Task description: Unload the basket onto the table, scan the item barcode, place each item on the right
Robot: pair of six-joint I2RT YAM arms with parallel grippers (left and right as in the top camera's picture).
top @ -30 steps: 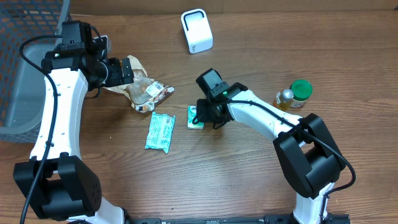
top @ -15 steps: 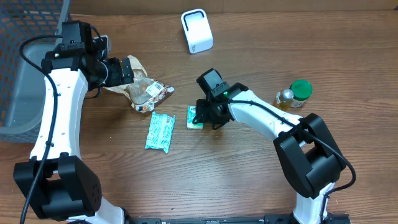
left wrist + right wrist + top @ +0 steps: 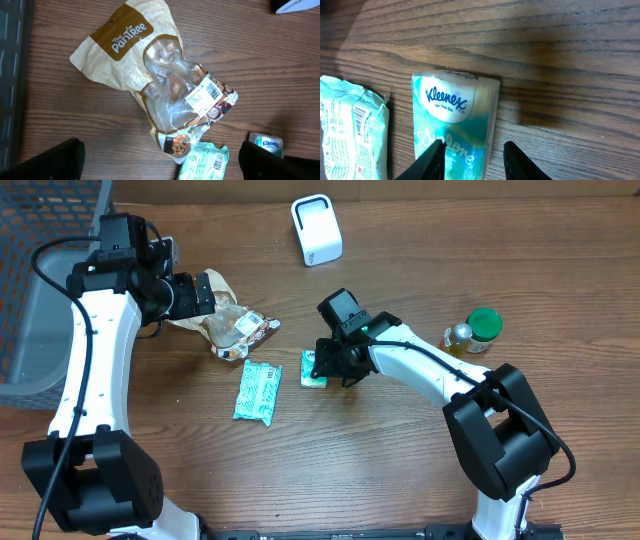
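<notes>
Right wrist view: Kleenex tissue pack (image 3: 454, 125) lies flat on the wood-grain table (image 3: 560, 50), lower centre of frame.
Its soft, glossy wrap is teal and white, with a white oval reading "Kleenex On The Go". The right gripper (image 3: 473, 150) has its fingers parted over the pack's right edge, not pinching it. The left gripper (image 3: 160, 152) gapes wide above a crinkled bag (image 3: 125, 45) printed "The panTree".

A dark brown, wood-grain worktop (image 3: 400, 480) fills the overhead view, its streaked grain running left to right. Even indoor light falls from above and casts only soft, short shadows. A grey mesh basket (image 3: 40, 280) occupies the upper left corner. The close wrist views show the same matte, lined surface.
</notes>
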